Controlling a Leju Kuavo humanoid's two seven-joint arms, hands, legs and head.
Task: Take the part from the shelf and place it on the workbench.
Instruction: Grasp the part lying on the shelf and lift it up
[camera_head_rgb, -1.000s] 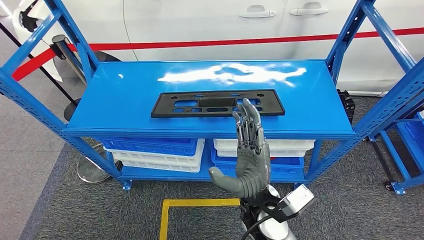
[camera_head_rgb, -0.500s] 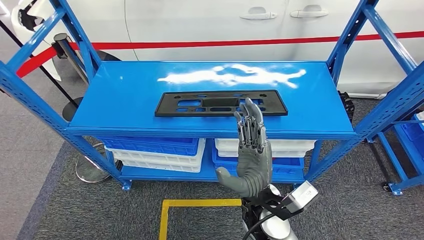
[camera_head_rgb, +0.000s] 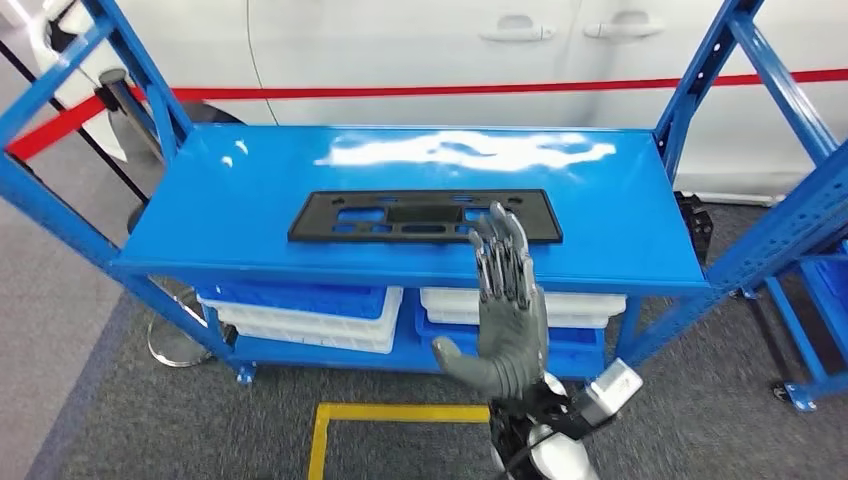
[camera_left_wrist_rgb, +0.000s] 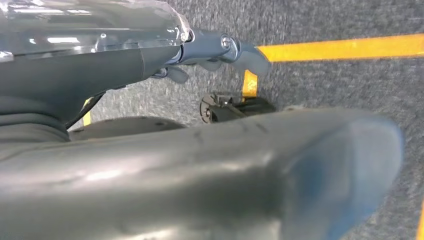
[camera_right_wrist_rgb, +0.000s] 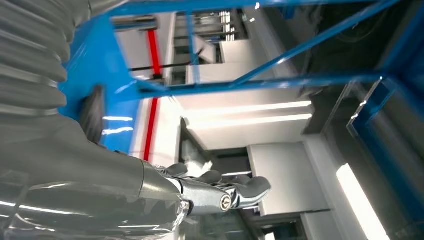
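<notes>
A flat black part (camera_head_rgb: 400, 232) with several cut-outs lies lengthwise on the top of the blue shelf (camera_head_rgb: 250, 180). My right hand (camera_head_rgb: 505, 310) is raised in front of the shelf's near edge, empty, palm facing the shelf and fingers stretched upward. Its fingertips overlap the part's right end in the head view; whether they touch it is unclear. The right wrist view has the same hand (camera_right_wrist_rgb: 220, 192) with fingers extended toward the blue frame. My left hand (camera_left_wrist_rgb: 210, 50) hangs over grey carpet with nothing in it.
White and blue bins (camera_head_rgb: 310, 310) fill the lower shelf level. Blue slanted uprights (camera_head_rgb: 700, 90) flank the top at both ends. A white car (camera_head_rgb: 400, 45) stands behind. Yellow tape (camera_head_rgb: 400, 412) marks the carpet below me, and a round stand base (camera_head_rgb: 175, 345) sits at the left.
The whole picture has shifted slightly, so the camera has moved. My right hand stays raised with fingers extended near the part's right end. The part has not moved on the shelf.
</notes>
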